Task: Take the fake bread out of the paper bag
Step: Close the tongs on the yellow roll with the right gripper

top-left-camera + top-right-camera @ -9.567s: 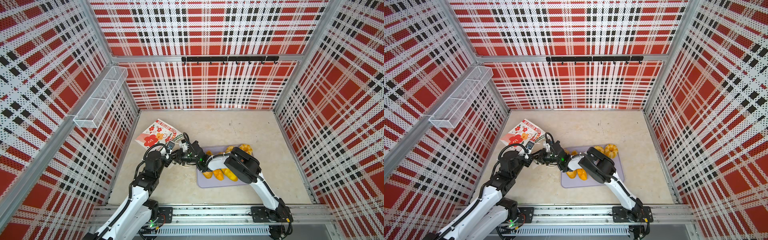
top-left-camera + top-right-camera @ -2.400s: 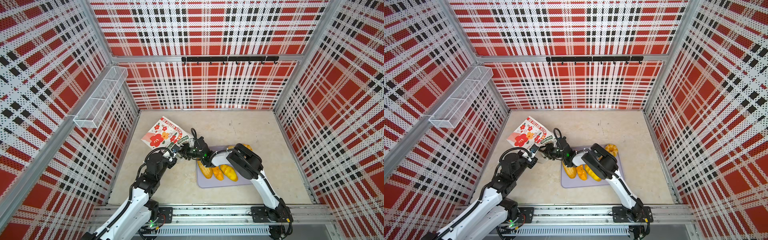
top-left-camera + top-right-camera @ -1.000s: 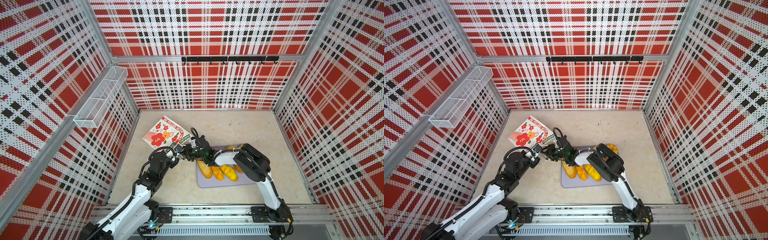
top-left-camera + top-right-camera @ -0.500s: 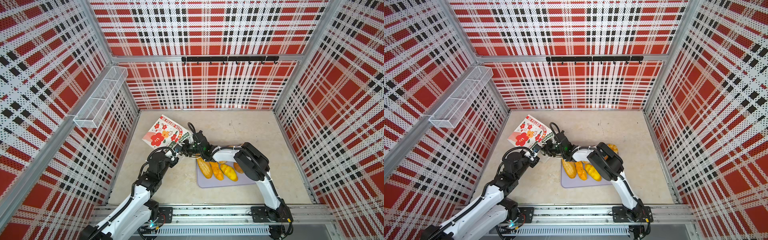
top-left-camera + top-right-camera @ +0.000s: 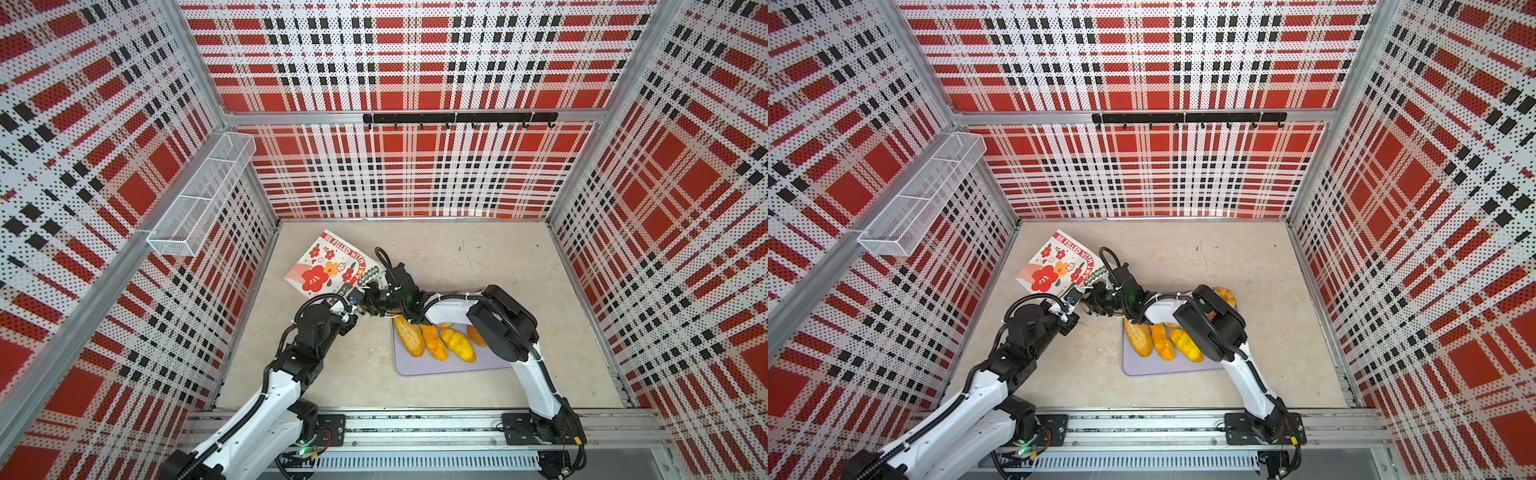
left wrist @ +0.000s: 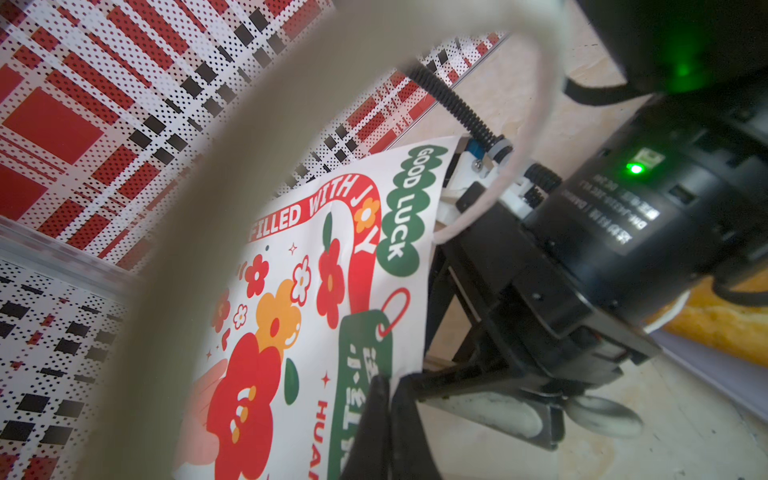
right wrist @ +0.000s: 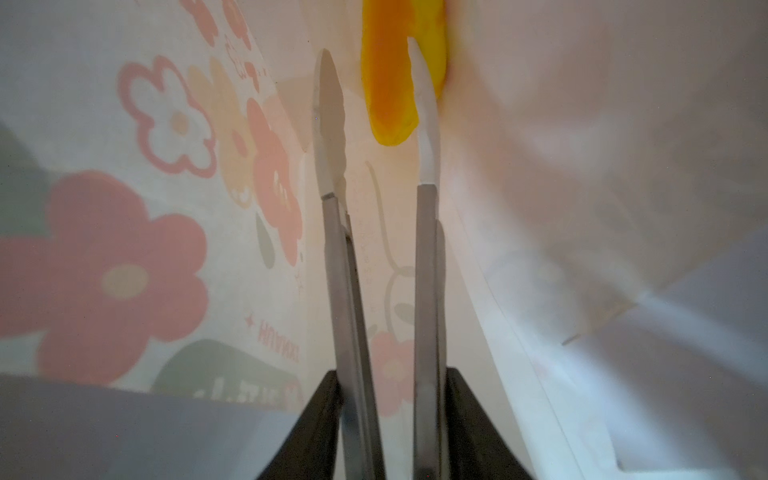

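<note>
So my left gripper (image 6: 384,399) is pinched tight on the edge of the paper bag (image 6: 291,332). That holds the bag's mouth open toward my other arm. My right gripper (image 7: 390,374) is squeezed around the tongs (image 7: 428,249), and the tongs reach deep inside the bag. Their two white tips (image 7: 330,108) stand a little apart, not closed.

One yellow fake bread (image 7: 388,83) lies at the far end of the bag. One tip looks to touch it. The other tip is just beside it, with a small gap. I think the bread is not caught yet. I can see no more bread in the bag from here.

The other fake breads (image 5: 409,340) lie on the purple tray (image 5: 436,368) near the bag.

To do this well, I should get one tip on each side of the bread, around its middle and not its end. Then I should squeeze slowly, because the bread is shiny and could pop out. I must not pinch the paper wall with it. After that I should pull straight back along the bag. My left gripper should hold firm so the bag does not come along.
</note>
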Action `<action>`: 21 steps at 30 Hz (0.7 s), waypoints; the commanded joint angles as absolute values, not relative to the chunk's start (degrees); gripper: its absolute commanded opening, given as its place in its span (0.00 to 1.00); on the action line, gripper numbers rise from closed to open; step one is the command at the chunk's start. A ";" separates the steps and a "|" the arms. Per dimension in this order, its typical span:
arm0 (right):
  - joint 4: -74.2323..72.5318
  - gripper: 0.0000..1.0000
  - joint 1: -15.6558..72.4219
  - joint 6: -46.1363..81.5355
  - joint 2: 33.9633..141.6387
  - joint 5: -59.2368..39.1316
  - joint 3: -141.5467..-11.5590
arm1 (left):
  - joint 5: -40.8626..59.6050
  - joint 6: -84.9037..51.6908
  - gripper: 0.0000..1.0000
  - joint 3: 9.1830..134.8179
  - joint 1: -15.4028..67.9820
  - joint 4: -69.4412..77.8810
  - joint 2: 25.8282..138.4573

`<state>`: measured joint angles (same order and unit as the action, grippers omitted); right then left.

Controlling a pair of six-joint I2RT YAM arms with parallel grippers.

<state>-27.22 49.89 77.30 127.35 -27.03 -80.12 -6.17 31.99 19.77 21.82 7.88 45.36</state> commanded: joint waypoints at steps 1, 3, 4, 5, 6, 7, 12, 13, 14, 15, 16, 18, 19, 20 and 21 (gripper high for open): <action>-29.59 0.41 49.30 76.08 127.91 -27.00 -79.81 | -4.57 32.29 0.00 20.65 21.53 8.39 44.74; -29.96 0.41 49.14 75.92 127.46 -27.27 -78.96 | -4.64 32.40 0.00 20.65 21.64 8.44 44.87; -29.98 0.41 49.14 75.70 127.23 -27.35 -78.63 | -4.64 32.45 0.00 20.65 21.65 8.44 44.91; -29.81 0.41 49.13 75.42 127.09 -27.47 -78.33 | -4.59 32.45 0.00 20.57 21.63 8.35 44.99; -29.71 0.41 48.98 75.32 126.93 -27.55 -78.10 | -4.62 32.43 0.00 20.57 21.67 8.35 44.93; -29.88 0.41 48.83 75.31 126.91 -27.64 -77.94 | -4.65 32.50 0.00 20.49 21.71 8.35 44.91; -31.02 0.41 48.54 75.94 127.35 -28.09 -77.26 | -5.00 32.77 0.00 20.31 22.06 8.22 44.82; -31.11 0.41 48.60 75.98 127.35 -28.03 -77.26 | -4.98 32.72 0.00 20.30 22.13 8.17 44.82; -31.11 0.41 48.60 76.03 127.44 -28.03 -77.37 | -4.94 32.86 0.00 20.22 22.19 8.17 44.82; -31.32 0.41 48.51 76.10 127.66 -28.02 -77.61 | -4.94 32.86 0.00 20.21 22.25 8.17 44.84; -31.44 0.41 48.51 76.22 127.88 -28.20 -77.89 | -5.09 32.87 0.00 20.21 22.37 8.15 44.90; -31.41 0.41 48.34 76.42 128.19 -28.27 -78.30 | -5.09 32.94 0.00 20.28 22.53 8.17 44.93; -31.38 0.41 48.13 76.39 128.08 -28.36 -78.25 | -5.18 33.04 0.00 20.30 22.67 8.17 44.96; -31.30 0.41 48.04 76.23 127.86 -28.31 -77.92 | -5.31 33.20 0.00 20.39 22.70 8.17 44.96; -30.97 0.41 47.86 75.91 127.43 -28.26 -77.40 | -5.32 33.22 0.00 20.47 22.74 8.08 45.00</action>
<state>-27.55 48.86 76.03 127.46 -28.49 -77.87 -6.09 32.51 19.77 22.24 7.53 45.36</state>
